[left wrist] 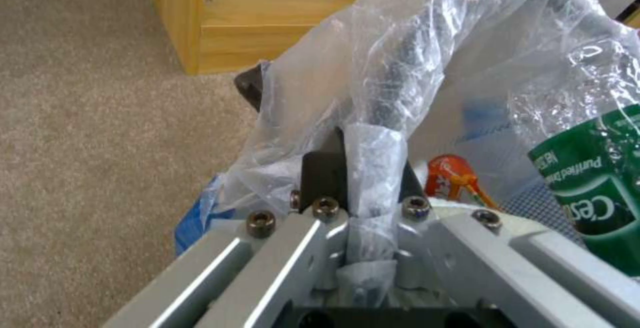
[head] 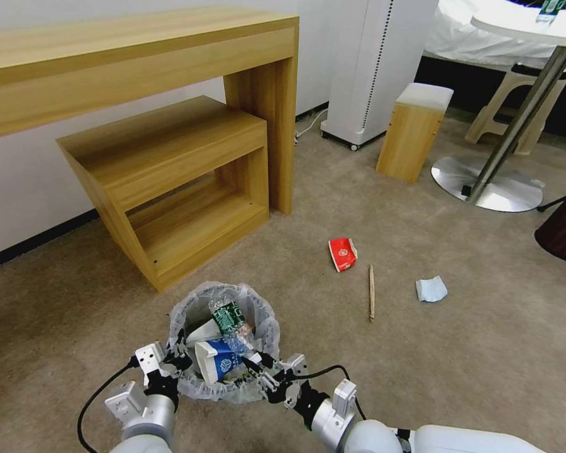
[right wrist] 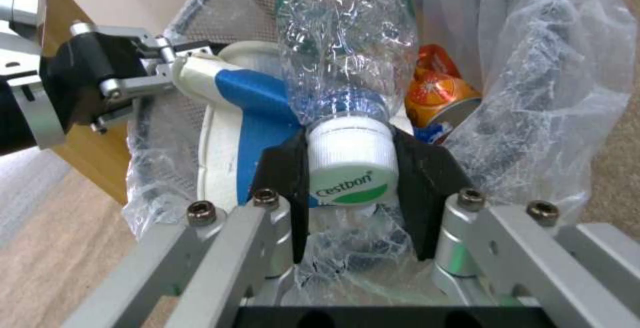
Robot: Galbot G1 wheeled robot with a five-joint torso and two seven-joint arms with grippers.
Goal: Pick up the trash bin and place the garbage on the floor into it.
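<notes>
the bin (head: 188, 314) stands on the carpet (head: 421, 377) by the wooden shelf (head: 170, 182). the left gripper (left wrist: 363, 168) pinches its lined rim; the right gripper (right wrist: 350, 188) is clamped on the bottle (right wrist: 340, 67) inside it.

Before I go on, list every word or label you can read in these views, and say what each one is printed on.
"Cestbon": white screw cap of the crumpled clear plastic bottle, between the right gripper fingers.
"Purified", above partly cut-off large white letters like "C'es": the bottle's green label.
White print on the red wrapper on the carpet: too small to read.
Marks on the blue-white carton in the bin: too blurred to read.
</notes>
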